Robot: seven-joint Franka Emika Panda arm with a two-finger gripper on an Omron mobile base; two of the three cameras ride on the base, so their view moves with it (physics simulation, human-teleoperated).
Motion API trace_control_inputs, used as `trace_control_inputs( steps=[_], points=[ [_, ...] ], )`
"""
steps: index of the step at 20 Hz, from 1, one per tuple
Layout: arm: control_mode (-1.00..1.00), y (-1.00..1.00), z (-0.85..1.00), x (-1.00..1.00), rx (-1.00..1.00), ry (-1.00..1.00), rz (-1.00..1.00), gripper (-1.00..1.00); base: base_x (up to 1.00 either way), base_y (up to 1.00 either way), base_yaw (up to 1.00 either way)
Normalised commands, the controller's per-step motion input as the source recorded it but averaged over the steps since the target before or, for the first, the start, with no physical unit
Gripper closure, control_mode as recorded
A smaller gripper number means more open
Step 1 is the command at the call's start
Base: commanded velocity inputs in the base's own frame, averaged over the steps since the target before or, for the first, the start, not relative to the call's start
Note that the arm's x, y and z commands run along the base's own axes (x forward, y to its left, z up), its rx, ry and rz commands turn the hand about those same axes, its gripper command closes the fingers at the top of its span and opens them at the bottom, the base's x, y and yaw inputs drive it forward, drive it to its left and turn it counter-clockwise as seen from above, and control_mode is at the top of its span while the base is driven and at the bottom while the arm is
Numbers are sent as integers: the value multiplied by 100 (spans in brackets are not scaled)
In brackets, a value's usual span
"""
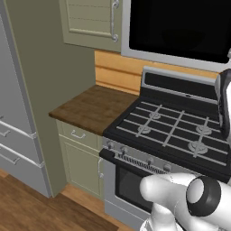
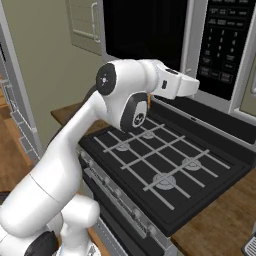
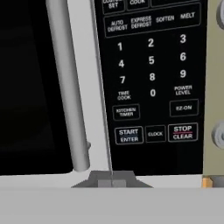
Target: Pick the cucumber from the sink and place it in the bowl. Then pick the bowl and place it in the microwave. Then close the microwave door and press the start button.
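The microwave (image 2: 200, 55) hangs above the stove, and its door (image 1: 180, 27) of black glass lies flat against the front. The hand view faces the door's long grey handle (image 3: 65, 87) and the black keypad (image 3: 151, 74). The START/ENTER button (image 3: 128, 135) sits low on the keypad, just above my gripper (image 3: 112, 183), whose two tips stand together with nothing between them. In the right base view my gripper (image 2: 196, 86) reaches toward the keypad (image 2: 225, 45), a little short of it. The cucumber, the bowl and the sink are out of view.
A black gas stove (image 1: 176, 131) lies directly under my arm. A wooden counter (image 1: 92, 108) is to its left, with olive cabinet doors (image 1: 90, 20) above and a grey fridge (image 1: 13, 135) at the far left. The STOP/CLEAR button (image 3: 182, 131) is right of START.
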Motion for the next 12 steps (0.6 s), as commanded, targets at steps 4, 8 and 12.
trace_control_inputs(
  steps=[4,8,12],
  points=[
    [-100,-38,0,12,8,-2,0,100,0,0,0],
    [-100,-9,0,9,2,-4,0,100,0,0,0],
    [-100,0,0,15,0,-4,0,100,0,0,0]
  ],
)
